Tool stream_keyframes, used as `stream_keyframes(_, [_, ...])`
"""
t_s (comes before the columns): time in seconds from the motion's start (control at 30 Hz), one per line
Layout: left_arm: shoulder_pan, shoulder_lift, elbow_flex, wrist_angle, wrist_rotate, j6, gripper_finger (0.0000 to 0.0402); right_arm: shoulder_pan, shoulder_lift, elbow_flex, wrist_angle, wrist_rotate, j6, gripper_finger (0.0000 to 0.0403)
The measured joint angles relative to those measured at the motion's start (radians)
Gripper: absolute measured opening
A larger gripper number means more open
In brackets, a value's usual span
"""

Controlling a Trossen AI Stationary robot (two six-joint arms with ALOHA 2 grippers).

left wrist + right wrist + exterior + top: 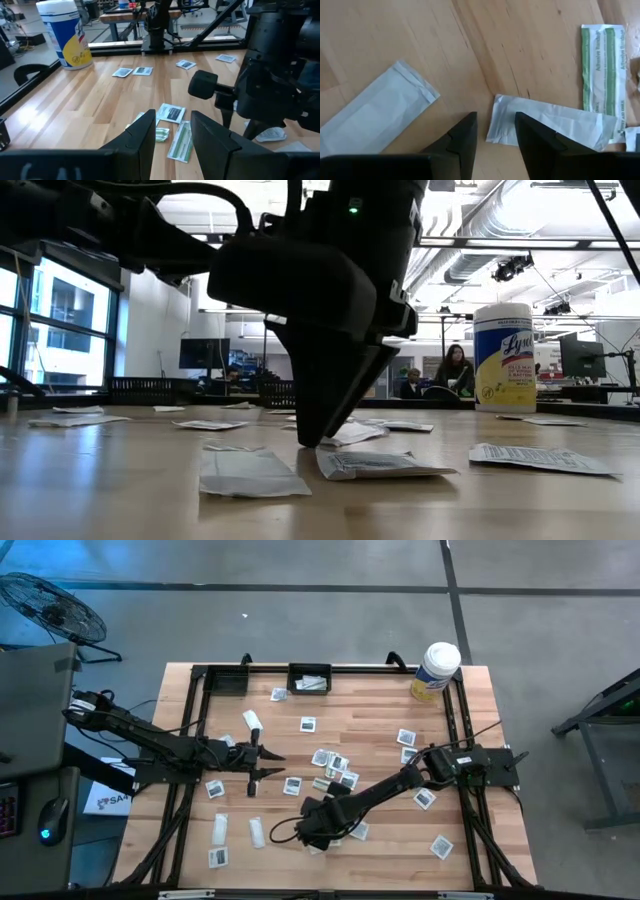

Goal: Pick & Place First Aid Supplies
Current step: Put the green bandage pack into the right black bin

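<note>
Right gripper [305, 837] low over the near part of the counter [370, 705], its fingers [462, 137] parted, tips astride the edge of a crumpled white packet [545, 122], nothing clamped. Contact with the packet impossible to judge from the wrist view. In the low view, dark gripper body blocking most of the middle ground; tips down at a creased packet [375, 465], touch or gap not clear. A second white strip [375, 117] flat beside it; a green-printed adhesive bandage strip [604, 67] near the frame edge.

Left gripper [270, 764] at mid-left of the counter, fingers [145, 137] apart, empty, hovering short of a small cluster of packets [172, 114].

First aid supplies [330, 762] scattered across the butcher-block counter, print too small to read from above. White tub [436, 670] with yellow label at the far right corner. Black bin [309, 678] on the far rail, contents unclear. Fan [45, 608] on grey floor at upper left. Beyond the counter: seated people [455, 370], monitors, ceiling ducts.
</note>
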Motion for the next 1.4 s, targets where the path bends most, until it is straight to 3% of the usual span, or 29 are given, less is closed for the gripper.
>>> stream_keyframes(0.53, [0.000,0.000,0.000,0.002,-0.002,0.000,0.0121,0.000,0.003,-0.002,0.007,-0.005,0.030,0.0005])
stream_keyframes(1.0, [0.000,-0.003,0.000,-0.010,-0.004,0.002,0.0121,-0.040,-0.138,-0.005,0.001,-0.044,0.032,0.0002])
stream_keyframes(1.13, [0.000,-0.042,0.000,-0.042,0.001,0.026,0.0121,-0.086,-0.194,-0.005,0.004,0.014,0.067,0.0001])
stream_keyframes(1.4, [0.000,-0.240,0.000,-0.352,0.026,0.022,0.0121,-0.266,-0.285,-0.003,0.047,0.183,0.044,0.0001])
